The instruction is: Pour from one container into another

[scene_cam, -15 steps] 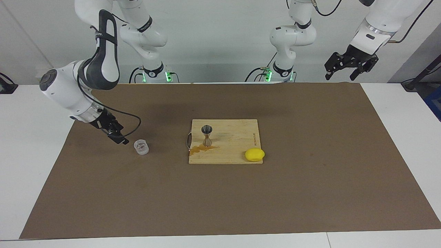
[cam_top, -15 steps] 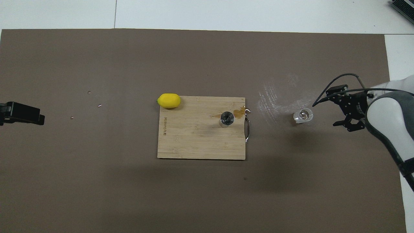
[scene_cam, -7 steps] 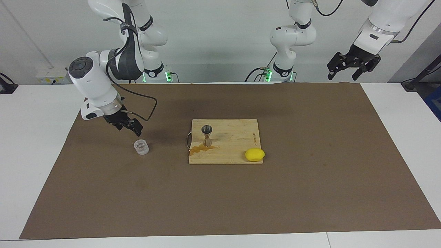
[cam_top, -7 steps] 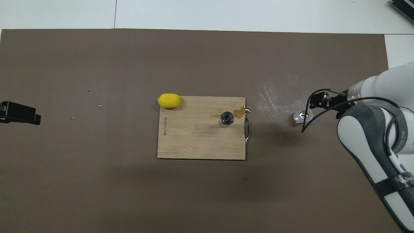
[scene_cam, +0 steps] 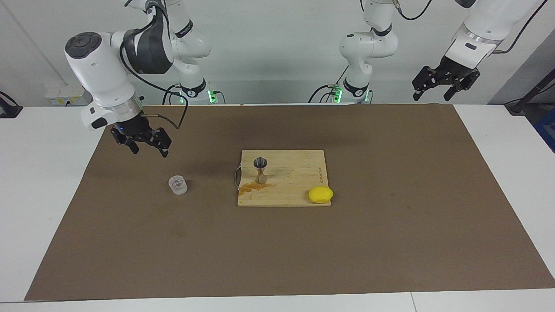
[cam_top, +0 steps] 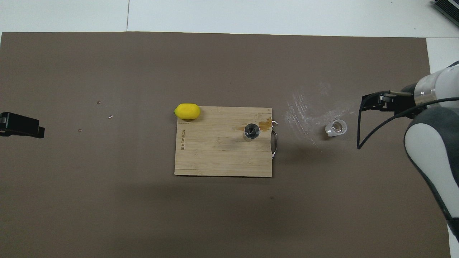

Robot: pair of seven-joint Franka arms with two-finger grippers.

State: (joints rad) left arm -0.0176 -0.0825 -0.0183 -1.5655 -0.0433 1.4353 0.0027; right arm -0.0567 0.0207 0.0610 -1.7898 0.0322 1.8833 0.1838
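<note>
The small clear cup (scene_cam: 177,185) (cam_top: 336,128) stands upright on the brown mat, toward the right arm's end of the table. The metal jigger (scene_cam: 260,170) (cam_top: 251,131) stands upright on the wooden cutting board (scene_cam: 299,169) (cam_top: 215,157), near the board's handle edge. My right gripper (scene_cam: 148,151) hangs open above the mat, raised and apart from the cup, with nothing between its fingers. Off the mat's edge at the left arm's end, my left gripper (scene_cam: 431,95) (cam_top: 21,125) waits high up, open and empty.
A yellow lemon (scene_cam: 321,194) (cam_top: 187,111) lies at a corner of the board. A brown spill (scene_cam: 253,186) (cam_top: 264,124) stains the board beside the jigger. White smears (cam_top: 304,111) mark the mat between board and cup. The right arm's cable (cam_top: 358,139) dangles near the cup.
My right gripper has risen and drawn back from beside the cup, turning to point downward. The cup, jigger and lemon have not moved. The left gripper stayed still.
</note>
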